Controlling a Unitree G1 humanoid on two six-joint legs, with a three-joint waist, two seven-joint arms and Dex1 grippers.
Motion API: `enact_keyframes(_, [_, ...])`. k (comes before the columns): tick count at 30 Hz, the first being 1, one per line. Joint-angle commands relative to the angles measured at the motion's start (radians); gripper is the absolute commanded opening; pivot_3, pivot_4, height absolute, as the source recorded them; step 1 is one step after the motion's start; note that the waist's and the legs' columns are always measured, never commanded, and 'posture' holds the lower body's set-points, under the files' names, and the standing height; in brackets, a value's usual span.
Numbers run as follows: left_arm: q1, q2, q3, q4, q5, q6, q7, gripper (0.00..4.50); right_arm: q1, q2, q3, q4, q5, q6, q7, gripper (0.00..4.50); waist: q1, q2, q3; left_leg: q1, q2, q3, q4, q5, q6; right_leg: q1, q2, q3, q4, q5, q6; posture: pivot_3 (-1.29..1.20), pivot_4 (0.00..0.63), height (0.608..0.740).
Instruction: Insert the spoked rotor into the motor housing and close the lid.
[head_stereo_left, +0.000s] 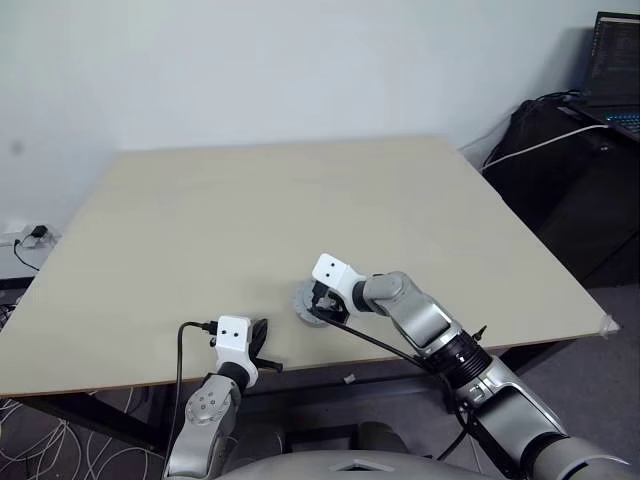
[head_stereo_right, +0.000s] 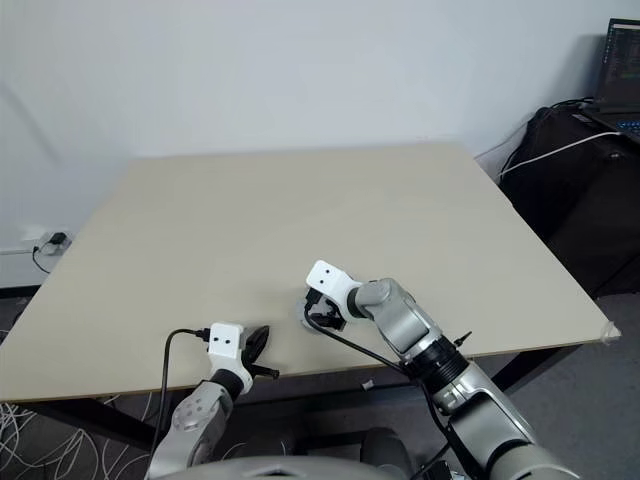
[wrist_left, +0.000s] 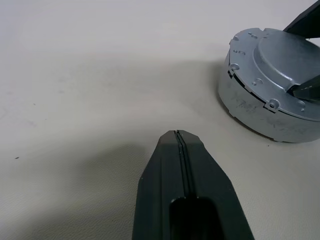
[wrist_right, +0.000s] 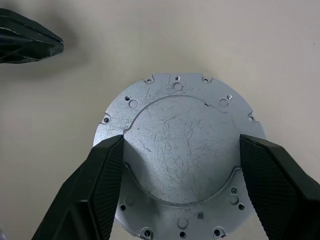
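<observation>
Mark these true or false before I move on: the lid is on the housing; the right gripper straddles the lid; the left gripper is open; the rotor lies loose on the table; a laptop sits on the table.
1. The lid sits on the housing: true.
2. The right gripper straddles the lid, a finger on each side: true.
3. The left gripper is open: false, it is shut and empty, resting on the table beside the housing.
4. The rotor lies loose on the table: false, no loose wheel lies there.
5. A laptop sits on the table: false, it is on dark furniture beyond the table.
</observation>
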Motion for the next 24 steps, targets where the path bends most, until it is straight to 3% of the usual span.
enact_keyframes(1, [-0.011, 0.000, 0.003, -0.032, -0.007, -0.017, -0.002, 0.00, 0.048, -0.025, -0.005, 0.087, 0.001, 0.132, 0.008, 3.21, 0.003, 0.001, 0.000, 0.000, 0.000, 0.000, 0.000, 0.000, 0.000, 0.000, 0.000, -0.001, 0.000, 0.000, 0.000, 0.00, 0.000, 0.740])
enact_keyframes(10, [-0.009, 0.000, 0.004, -0.030, -0.006, -0.019, -0.001, 0.00, 0.043, 0.014, -0.074, 0.115, 0.064, 0.244, -0.004, 3.21, 0.016, 0.000, -0.002, -0.001, -0.001, -0.003, -0.002, -0.001, 0.001, -0.001, -0.001, -0.004, -0.001, -0.004, -0.001, 0.00, 0.000, 0.740])
enact_keyframes(18, [-0.011, 0.001, 0.002, -0.027, -0.007, -0.019, -0.004, 0.00, 0.037, -0.080, 0.074, 0.068, -0.019, 0.162, 0.033, 3.21, 0.023, 0.002, -0.004, -0.002, -0.003, -0.004, -0.002, -0.001, 0.001, 0.000, -0.011, -0.017, -0.001, -0.004, 0.000, 0.00, 0.000, 0.740])
enact_keyframes(24, [-0.013, 0.000, 0.001, -0.023, -0.007, -0.020, -0.004, 0.00, 0.040, -0.099, 0.082, 0.058, -0.017, 0.157, 0.047, 3.21, 0.033, 0.004, -0.005, -0.004, -0.004, -0.006, -0.002, -0.002, 0.002, -0.001, -0.012, -0.021, -0.001, -0.006, 0.001, 0.00, 0.000, 0.740])
